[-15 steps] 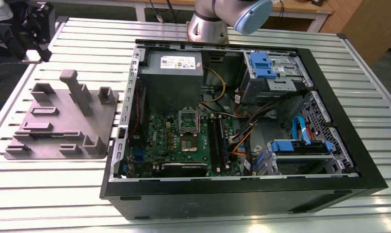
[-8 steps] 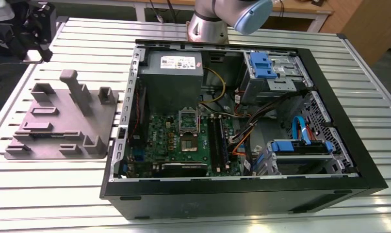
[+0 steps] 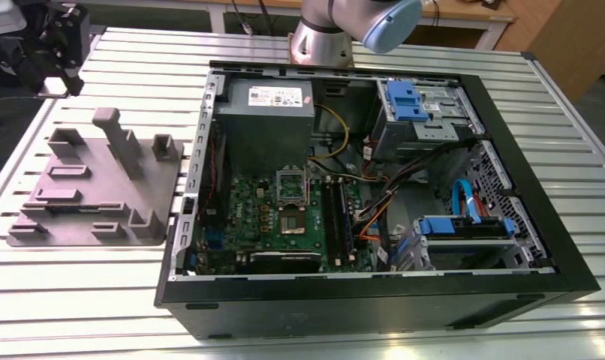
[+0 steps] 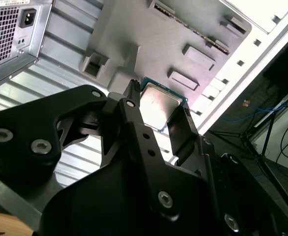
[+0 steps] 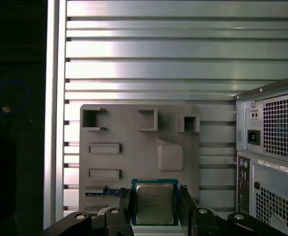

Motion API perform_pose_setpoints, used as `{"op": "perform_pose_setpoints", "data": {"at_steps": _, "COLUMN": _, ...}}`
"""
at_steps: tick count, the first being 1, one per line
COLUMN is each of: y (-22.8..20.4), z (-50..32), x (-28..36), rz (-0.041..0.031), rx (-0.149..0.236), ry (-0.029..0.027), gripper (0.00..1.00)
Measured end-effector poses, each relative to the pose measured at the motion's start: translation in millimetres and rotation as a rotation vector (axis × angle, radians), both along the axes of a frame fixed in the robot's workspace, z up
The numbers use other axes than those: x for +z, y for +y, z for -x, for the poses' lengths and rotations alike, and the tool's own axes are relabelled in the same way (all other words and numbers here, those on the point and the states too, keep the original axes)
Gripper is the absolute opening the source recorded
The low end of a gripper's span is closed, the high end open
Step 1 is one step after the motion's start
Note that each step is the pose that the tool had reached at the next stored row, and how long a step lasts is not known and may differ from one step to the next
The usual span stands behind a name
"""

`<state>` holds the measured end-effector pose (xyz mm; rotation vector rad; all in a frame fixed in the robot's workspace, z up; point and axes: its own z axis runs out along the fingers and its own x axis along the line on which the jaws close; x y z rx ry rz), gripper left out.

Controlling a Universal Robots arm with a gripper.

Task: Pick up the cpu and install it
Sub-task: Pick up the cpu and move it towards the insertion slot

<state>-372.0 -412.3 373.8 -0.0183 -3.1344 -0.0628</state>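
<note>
- I have the gripper [image 4: 157, 101] closed down to the cpu's [image 4: 159, 109] width. One black finger [image 4: 132, 112] is pressed against each of two opposite edges, and the chip is held between them.
- In both wrist views the cpu's silvery top faces the camera, framed by its thin green edge.
- The cpu hangs in the air, raised well clear of the grey tray [image 5: 134, 162] and the slatted table [image 5: 148, 69] under it.
- In the exterior view, the gripper [image 3: 54, 75] hovers high at about ten o'clock from the open case [image 3: 383, 307], toward the exterior view's left.
- The tray [image 3: 92, 187] lies flat at nine o'clock from the case, just beside its wall.
- Inside the case, the green motherboard [image 3: 248, 210] sits at six o'clock from the grey power supply [image 3: 263, 131].
- The socket [image 3: 290, 217] lies near the board's middle, well apart from the cpu.
</note>
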Motion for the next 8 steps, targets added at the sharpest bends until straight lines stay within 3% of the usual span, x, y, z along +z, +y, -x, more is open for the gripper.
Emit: {"op": "perform_pose_setpoints", "data": {"at_steps": 8, "y": 0.0, "z": -1.8, "x": 0.0, "rz": 0.0000, "rx": 0.000, "ry": 0.0000, "gripper": 0.47}}
